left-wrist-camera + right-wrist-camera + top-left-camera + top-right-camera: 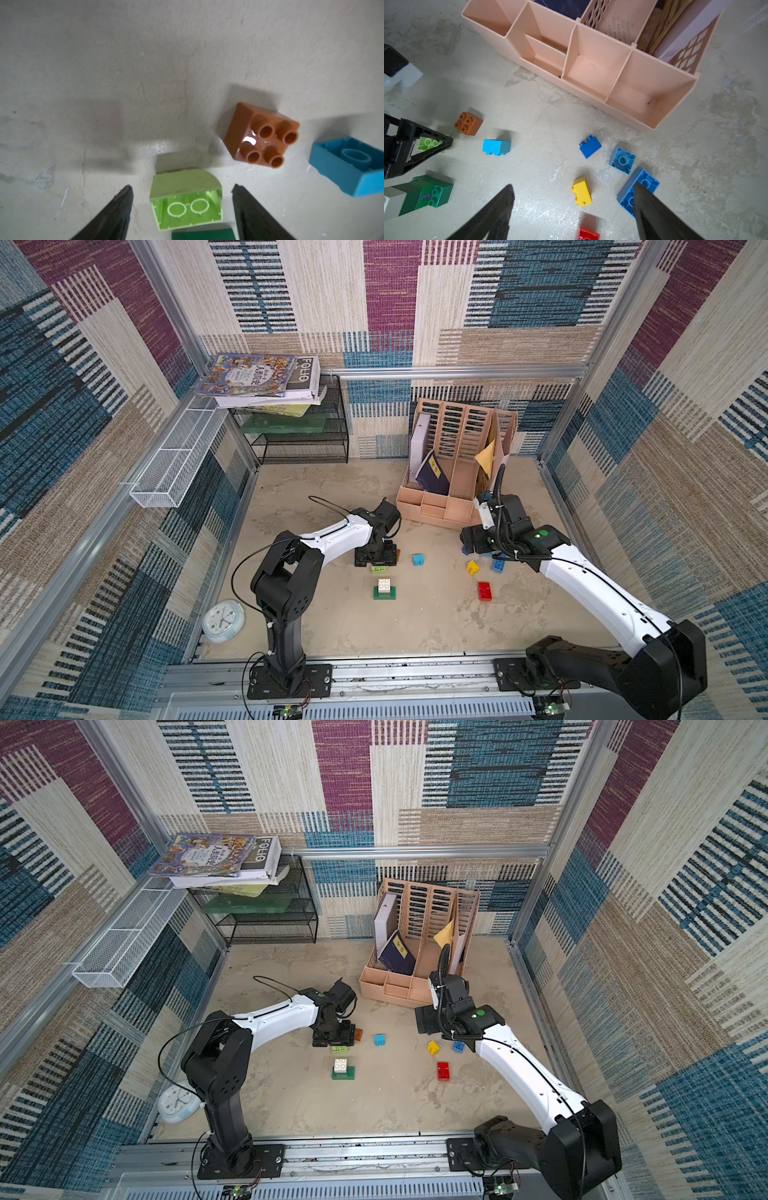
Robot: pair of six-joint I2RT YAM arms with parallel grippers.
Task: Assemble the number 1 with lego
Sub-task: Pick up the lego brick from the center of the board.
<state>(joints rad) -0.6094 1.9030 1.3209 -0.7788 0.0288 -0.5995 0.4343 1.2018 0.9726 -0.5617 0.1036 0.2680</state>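
While my left gripper (181, 187) straddles the lime brick (185, 185) lying on the table (104, 62), fingers spread clear of it, I see my right gripper (573, 185) gaping empty near the yellow brick (582, 192).

Brick stack (384, 589) before organizer (419, 512); clock (223, 621) left of stack.

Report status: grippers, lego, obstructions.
Left gripper open, straddling lime brick lying upside down. Right gripper open, empty. Brown brick near lime, not touching.
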